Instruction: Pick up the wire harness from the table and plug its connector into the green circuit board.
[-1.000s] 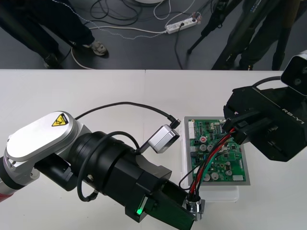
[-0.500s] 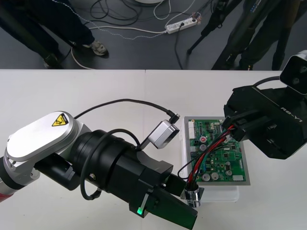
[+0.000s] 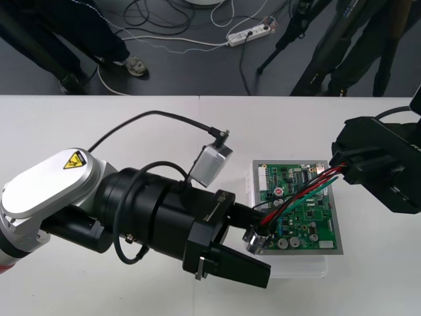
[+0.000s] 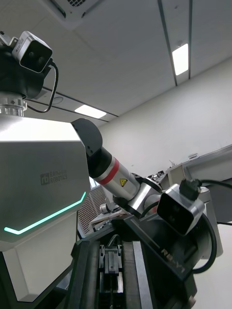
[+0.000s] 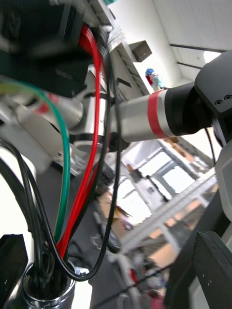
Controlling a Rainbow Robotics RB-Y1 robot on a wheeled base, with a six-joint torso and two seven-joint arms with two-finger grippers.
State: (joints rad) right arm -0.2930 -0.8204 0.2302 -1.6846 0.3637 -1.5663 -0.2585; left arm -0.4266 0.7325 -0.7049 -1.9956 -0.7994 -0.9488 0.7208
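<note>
Plainly, the left arm (image 3: 59, 191) reached in from the left across the near part of the table (image 3: 99, 131), and the left gripper (image 3: 262, 242) stood at the near left corner of the green circuit board (image 3: 304, 217). Its fingers (image 5: 212, 270) were spread wide apart and clamped nothing. Between them, close to one finger and well clear of the other, sat the round metal socket (image 3: 254, 241) of the wire harness (image 3: 289, 204); the left wrist view showed that socket (image 5: 48, 289) close up, with the leads rising out of it. From there the red, black and green wires (image 3: 299, 195) ran in a fairly straight line up and to the right, crossing over the board, which lay flat on its white base (image 3: 289, 265) on the right half of the table. Whether the socket touched the board or hung just above it could not be told. At the far right corner of the board the wires ended inside the right gripper (image 3: 343, 168), whose black fingers were closed on that end of the harness, holding it off the board. The right arm (image 3: 395, 184) came in from the right edge of the table.
</note>
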